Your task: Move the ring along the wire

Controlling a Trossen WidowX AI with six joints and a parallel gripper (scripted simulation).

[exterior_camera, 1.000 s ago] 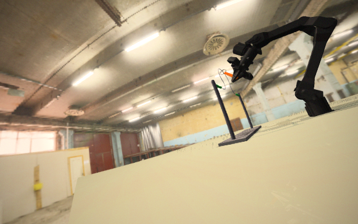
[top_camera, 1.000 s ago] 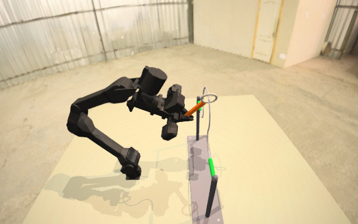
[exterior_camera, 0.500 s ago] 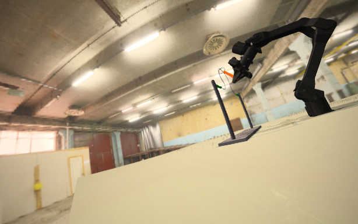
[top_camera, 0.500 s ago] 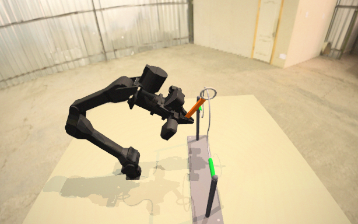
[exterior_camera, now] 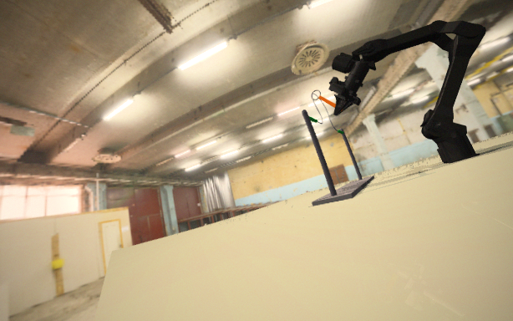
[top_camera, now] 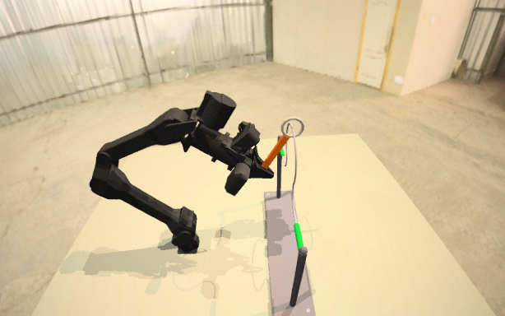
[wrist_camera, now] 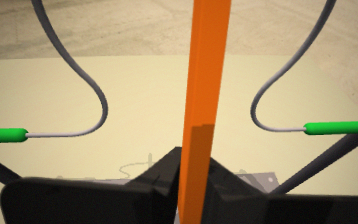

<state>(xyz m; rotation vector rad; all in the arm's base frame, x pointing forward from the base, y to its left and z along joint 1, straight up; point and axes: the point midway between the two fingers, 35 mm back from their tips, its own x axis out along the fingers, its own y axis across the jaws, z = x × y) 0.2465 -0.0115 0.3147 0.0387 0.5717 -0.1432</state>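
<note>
Our gripper (top_camera: 266, 168) (exterior_camera: 337, 109) (wrist_camera: 186, 154) is closed to a narrow gap on the handle (top_camera: 276, 150) (exterior_camera: 327, 101) (wrist_camera: 206, 65), which is orange and gripped near its free end. From our fingers the handle slants toward 1 o'clock in the top view, and toward 10 o'clock in the exterior view, where it meets the ring (top_camera: 303, 127) (exterior_camera: 316, 90). We see the ring up at the high crest of the wire (top_camera: 295, 164) (exterior_camera: 330, 119) (wrist_camera: 102, 100), between the two posts and off both green parts. The wire appears to pass through it; whether the two touch, we cannot tell.

Relative to the ring in the top view, the far green part (top_camera: 281, 151) (exterior_camera: 313, 119) (wrist_camera: 12, 135) lies at 7 o'clock, joined to the far post (top_camera: 279, 174) (exterior_camera: 319, 155); the near green part (top_camera: 298, 236) (exterior_camera: 340, 131) (wrist_camera: 332, 128) lies at 6 o'clock, joined to the near post (top_camera: 298, 277) (exterior_camera: 352, 155). Both posts rise from a flat base (top_camera: 281, 263) (exterior_camera: 348, 192) on the bench (top_camera: 370, 247) (exterior_camera: 251, 251) (wrist_camera: 60, 100). In our wrist view, the handle runs upward toward 12 o'clock, out of frame, with grey curves of wire on either side, well apart from it; the ring is outside this view.
</note>
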